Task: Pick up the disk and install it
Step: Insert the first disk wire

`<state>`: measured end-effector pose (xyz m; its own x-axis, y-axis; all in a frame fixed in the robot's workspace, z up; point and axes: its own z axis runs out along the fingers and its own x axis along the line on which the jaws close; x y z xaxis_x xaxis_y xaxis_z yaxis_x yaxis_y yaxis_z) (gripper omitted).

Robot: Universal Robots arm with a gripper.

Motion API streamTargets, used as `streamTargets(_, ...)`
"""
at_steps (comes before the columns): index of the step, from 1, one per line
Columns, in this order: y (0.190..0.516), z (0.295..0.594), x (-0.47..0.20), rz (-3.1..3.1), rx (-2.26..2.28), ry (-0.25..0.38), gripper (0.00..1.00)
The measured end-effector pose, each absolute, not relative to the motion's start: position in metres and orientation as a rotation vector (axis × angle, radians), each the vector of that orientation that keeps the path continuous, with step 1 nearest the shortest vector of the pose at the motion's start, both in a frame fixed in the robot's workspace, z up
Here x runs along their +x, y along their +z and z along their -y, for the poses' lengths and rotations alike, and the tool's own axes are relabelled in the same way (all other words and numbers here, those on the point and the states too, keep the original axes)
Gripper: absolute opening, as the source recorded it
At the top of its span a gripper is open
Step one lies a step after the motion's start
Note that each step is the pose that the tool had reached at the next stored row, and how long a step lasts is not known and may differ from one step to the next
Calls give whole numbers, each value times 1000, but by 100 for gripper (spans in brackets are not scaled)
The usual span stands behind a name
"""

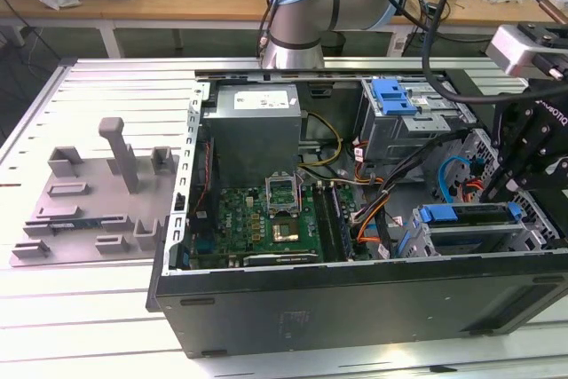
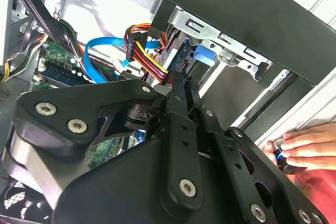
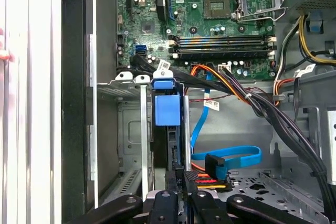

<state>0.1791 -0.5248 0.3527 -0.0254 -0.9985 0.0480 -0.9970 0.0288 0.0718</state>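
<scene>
in the exterior view, a grey plastic tray point(image 1: 89, 210) with upright posts is seen at the exterior view's left, lying on the ribbed metal table point(image 1: 98, 86). just beside it, an open computer case point(image 1: 355, 308) is laid on its side. inside the case a grey power supply point(image 1: 253, 126) is set at the far side, and a green motherboard point(image 1: 266, 219) is seen nearer the camera. further toward the exterior view's right, a blue latch point(image 1: 395, 95) is mounted on a grey metal cage point(image 1: 417, 126). bundles of orange, yellow and black cables point(image 1: 368, 210) are spread between the board and the cages.

the disk point(image 1: 466, 214) is found in the lower drive cage at the exterior view's right, stood on edge in a slot, with its blue carrier frame showing. the gripper point(image 1: 524, 175) is held over the far end of that cage.

in the first wrist view the disk point(image 3: 168, 109) is seen edge-on between the cage's metal rails, directly ahead of the gripper point(image 3: 177, 179). in the second wrist view the gripper point(image 2: 181, 80) is placed right at the disk point(image 2: 203, 55). the claw is nearly closed, and whether the disk is gripped cannot be told.

a person's hand point(image 2: 302, 148) is held beside the case.
</scene>
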Motion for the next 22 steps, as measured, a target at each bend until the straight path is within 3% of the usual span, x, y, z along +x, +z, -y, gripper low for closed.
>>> streamTargets(22, 353, 526, 180, 2175, 2157, -31, 17)
